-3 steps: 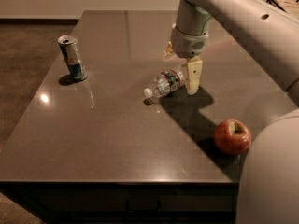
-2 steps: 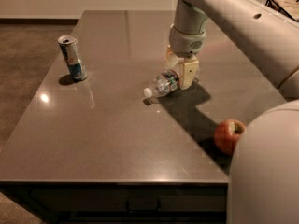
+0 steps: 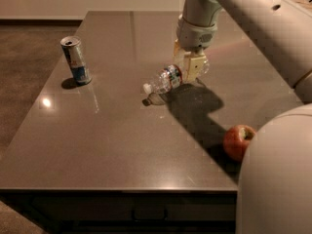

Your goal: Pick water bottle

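The water bottle (image 3: 164,80) is a small clear plastic bottle with a white cap and a coloured label band. It hangs tilted, cap pointing down and left, a little above the dark table (image 3: 112,145), with its shadow beneath it. My gripper (image 3: 187,65) comes down from above at the table's middle right and is shut on the bottle's base end. The base end is partly hidden between the pale fingers (image 3: 196,66).
A silver-blue drink can (image 3: 75,60) stands upright at the left of the table. A red apple (image 3: 238,141) lies near the front right edge, beside my arm's large white body (image 3: 278,179). The floor lies to the left, past the table edge.
My gripper has closed round the bottle's base end. The bottle, which lay on the table, is now raised slightly and tilted cap-down.
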You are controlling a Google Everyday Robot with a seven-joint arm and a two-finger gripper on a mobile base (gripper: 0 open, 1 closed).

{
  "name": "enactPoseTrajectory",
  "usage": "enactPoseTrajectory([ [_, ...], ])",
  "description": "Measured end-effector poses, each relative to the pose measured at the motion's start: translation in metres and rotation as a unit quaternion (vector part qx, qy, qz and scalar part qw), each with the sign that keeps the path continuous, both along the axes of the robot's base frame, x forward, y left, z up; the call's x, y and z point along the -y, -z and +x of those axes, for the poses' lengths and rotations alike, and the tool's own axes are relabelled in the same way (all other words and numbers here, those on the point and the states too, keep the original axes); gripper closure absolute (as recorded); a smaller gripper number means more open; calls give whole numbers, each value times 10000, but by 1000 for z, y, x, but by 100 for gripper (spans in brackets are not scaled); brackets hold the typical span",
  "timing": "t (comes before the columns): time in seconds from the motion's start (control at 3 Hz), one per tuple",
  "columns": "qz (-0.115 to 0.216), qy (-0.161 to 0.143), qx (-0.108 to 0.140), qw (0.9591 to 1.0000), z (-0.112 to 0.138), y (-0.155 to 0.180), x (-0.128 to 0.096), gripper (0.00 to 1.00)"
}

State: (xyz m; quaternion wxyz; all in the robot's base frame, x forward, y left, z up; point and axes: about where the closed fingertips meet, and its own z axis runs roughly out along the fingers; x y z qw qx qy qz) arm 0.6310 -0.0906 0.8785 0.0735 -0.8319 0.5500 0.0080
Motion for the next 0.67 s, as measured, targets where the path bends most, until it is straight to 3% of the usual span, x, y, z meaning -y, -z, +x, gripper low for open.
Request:
enactPoseTrajectory([
  [0.33,333,-27,167,9993,-9,-33,-5,100],
  [0.67,600,-148,286,9977,-19,-64,-13,100],
])
